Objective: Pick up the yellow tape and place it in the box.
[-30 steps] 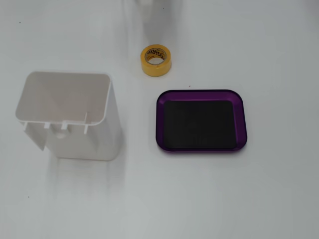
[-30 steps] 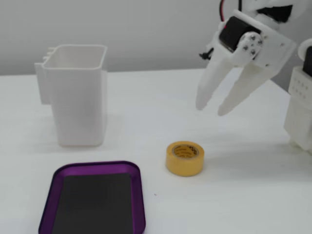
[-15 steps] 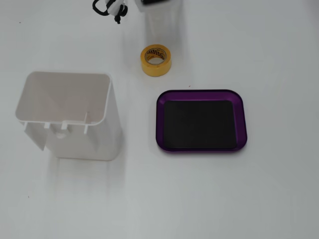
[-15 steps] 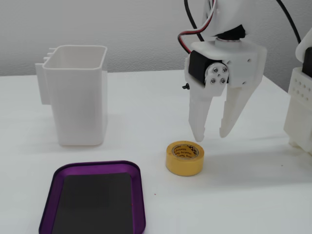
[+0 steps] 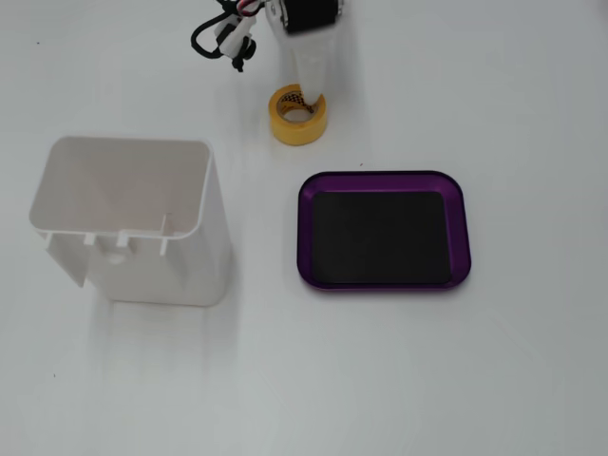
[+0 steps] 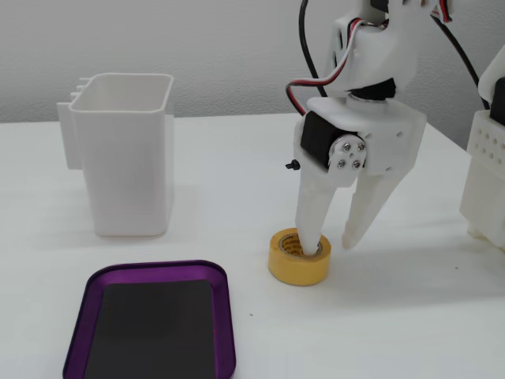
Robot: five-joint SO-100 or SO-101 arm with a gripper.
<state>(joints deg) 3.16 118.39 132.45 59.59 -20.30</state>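
The tool (image 6: 330, 246) points straight down with its two white fingers spread apart, straddling one wall of the yellow tape (image 6: 299, 257). In a fixed view from the side, one finger (image 6: 312, 225) dips into the hole of the roll while the other hangs outside it at the roll's 3 o'clock side, its tip low, near the counter (image 6: 410, 316). Nothing is clamped; whether either finger touches the tape cannot be told. In a fixed view from above, the tool (image 5: 312, 91) enters from 12 o'clock, and only one white finger (image 5: 310, 71) is clear, reaching over the top rim of the yellow tape (image 5: 296, 118). Red and black cables (image 5: 222, 30) loop beside the arm at its 9 o'clock.

The tape lies flat on the white counter (image 5: 427, 380), hole upward, its brownish printed core showing inside.

From above, the box (image 5: 383, 231), a shallow purple tray with a black floor, sits at the tape's 5 o'clock, near but apart from it, with nothing in it. In the side view the box (image 6: 151, 325) is at the tape's 8 o'clock, cut by the lower edge.

A tall white container (image 5: 130, 220) stands open-topped, at 8 o'clock of the tape from above; in the side view the white container (image 6: 122, 153) is at the tape's 10 o'clock, well apart.
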